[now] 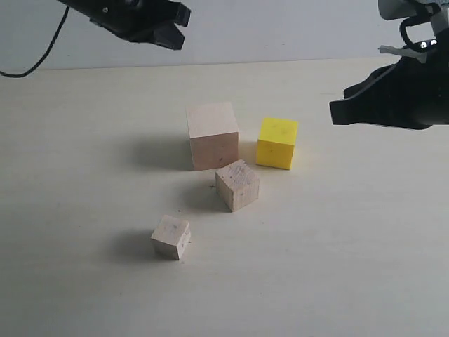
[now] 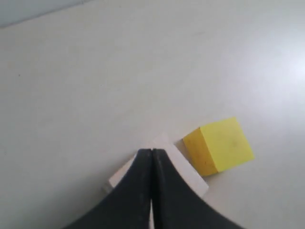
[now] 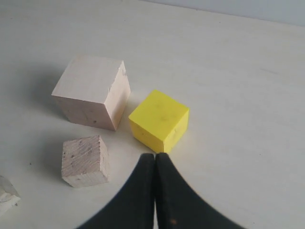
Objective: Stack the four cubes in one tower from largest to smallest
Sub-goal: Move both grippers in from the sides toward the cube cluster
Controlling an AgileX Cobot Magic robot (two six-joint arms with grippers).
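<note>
Four cubes stand apart on the pale table, none stacked. The large wooden cube [image 1: 212,135] [image 3: 92,91] is in the middle, the yellow cube [image 1: 276,142] [image 3: 159,119] [image 2: 219,145] just to its right. In front of them sits the medium wooden cube [image 1: 237,184] [image 3: 85,161], and the small wooden cube [image 1: 171,236] lies nearer the front left. My left gripper [image 1: 175,31] [image 2: 151,151] hangs high at the back left, shut and empty, above the large cube [image 2: 183,169]. My right gripper [image 1: 335,112] [image 3: 155,156] hovers to the right of the yellow cube, shut and empty.
A black cable [image 1: 38,60] hangs at the back left by the wall. The table [image 1: 337,267] stretches bare to the front and right. A corner of the small cube [image 3: 5,194] shows at the edge of the right wrist view.
</note>
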